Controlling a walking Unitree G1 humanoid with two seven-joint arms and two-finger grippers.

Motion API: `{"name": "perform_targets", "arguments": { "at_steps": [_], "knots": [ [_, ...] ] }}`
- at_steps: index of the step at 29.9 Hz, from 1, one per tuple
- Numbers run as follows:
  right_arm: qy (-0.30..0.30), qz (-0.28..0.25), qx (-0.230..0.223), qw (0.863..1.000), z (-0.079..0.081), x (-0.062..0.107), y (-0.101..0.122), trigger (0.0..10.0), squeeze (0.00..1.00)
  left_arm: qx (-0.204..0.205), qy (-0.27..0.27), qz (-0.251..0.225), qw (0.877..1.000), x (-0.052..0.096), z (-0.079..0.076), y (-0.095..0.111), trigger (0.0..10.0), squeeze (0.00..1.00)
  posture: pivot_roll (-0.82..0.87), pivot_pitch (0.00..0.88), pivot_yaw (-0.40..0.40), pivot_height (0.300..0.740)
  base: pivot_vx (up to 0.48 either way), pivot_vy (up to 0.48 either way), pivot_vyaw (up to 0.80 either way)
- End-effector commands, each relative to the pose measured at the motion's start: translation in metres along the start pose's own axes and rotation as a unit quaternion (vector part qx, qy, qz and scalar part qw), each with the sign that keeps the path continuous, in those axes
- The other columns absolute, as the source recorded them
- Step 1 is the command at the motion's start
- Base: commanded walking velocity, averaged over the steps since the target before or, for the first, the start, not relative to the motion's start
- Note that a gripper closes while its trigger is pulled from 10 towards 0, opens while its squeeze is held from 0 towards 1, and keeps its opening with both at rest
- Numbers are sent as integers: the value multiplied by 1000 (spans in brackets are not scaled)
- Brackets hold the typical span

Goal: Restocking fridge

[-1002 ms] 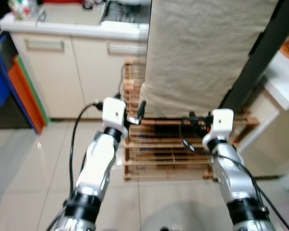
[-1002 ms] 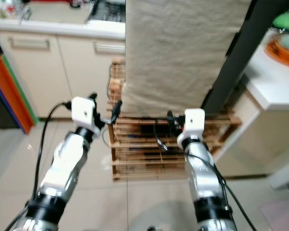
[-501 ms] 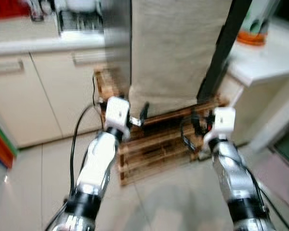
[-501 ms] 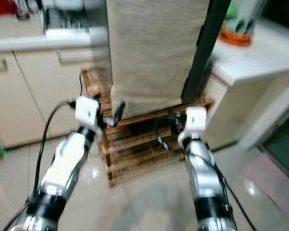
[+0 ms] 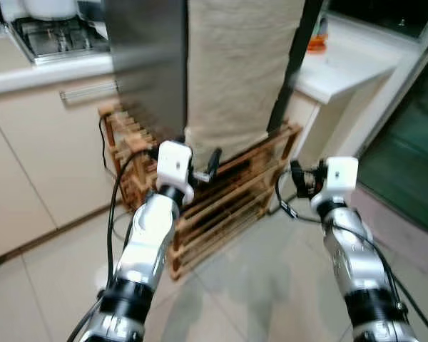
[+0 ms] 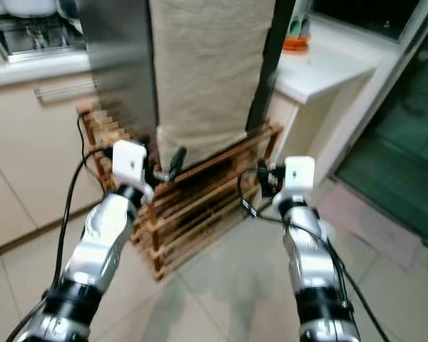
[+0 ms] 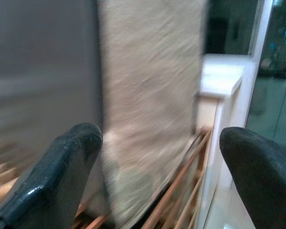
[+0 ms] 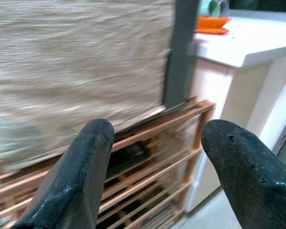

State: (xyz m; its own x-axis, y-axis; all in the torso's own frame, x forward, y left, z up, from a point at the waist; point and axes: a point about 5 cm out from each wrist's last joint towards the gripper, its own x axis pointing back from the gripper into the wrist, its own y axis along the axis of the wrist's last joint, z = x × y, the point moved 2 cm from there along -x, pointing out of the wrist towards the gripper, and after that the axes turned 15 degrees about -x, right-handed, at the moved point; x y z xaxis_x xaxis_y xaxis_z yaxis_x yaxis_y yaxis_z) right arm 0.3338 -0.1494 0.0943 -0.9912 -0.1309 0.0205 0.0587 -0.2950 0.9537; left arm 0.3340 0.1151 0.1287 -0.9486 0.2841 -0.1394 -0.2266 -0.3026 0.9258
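Pale kitchen cabinets point(image 5: 36, 178) line the left side, with a white surface point(image 5: 342, 68) to the right carrying an orange dish point(image 8: 212, 24). Between them stands the fridge point(image 5: 146, 64), grey and smooth, its front draped with a coarse beige cloth point(image 5: 235, 71); it sits on a slatted wooden pallet point(image 5: 221, 206), probably to keep it off the glossy tile floor point(image 5: 257, 285). Both arms are raised ahead of the body, likely carried ready while approaching. The left gripper point(image 7: 157, 157) and right gripper point(image 8: 155, 152) each have their jaws spread apart and empty, blunt black rubbery fingers point(image 8: 81, 176) pointing toward the cloth and pallet. No item to stock is visible.
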Motion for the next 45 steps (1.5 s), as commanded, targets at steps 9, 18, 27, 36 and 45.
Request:
{"name": "perform_targets", "arguments": {
  "at_steps": [9, 18, 27, 36, 45],
  "knots": [
    [-21, -32, -1, 999, -7, -2, 13, 10000, 0, -27, -45, -40, 998, -11, -16, 22, 10000, 0, 51, 0, -48, 740, 0, 475, -737],
    [-28, -42, 2, 999, -6, -4, 13, 10000, 0, -32, -50, -39, 997, -11, -18, 23, 10000, 0, 63, 0, -31, 740, 0, 472, -490],
    [-36, -72, -2, 997, -1, -1, 21, 10000, 0, -30, -46, -51, 997, -12, -17, 26, 10000, 0, 65, 0, -47, 740, 306, 252, 0],
    [-36, -62, 0, 997, -2, -6, 19, 10000, 0, -62, -47, -71, 994, -14, -21, 35, 10000, 0, 66, 0, -47, 740, 395, 0, 0],
    [-29, -62, 5, 998, 0, -11, 23, 10000, 0, -40, -34, -78, 996, -12, -15, 37, 10000, 0, 72, 0, -50, 740, 0, 0, 0]
  ]
}}
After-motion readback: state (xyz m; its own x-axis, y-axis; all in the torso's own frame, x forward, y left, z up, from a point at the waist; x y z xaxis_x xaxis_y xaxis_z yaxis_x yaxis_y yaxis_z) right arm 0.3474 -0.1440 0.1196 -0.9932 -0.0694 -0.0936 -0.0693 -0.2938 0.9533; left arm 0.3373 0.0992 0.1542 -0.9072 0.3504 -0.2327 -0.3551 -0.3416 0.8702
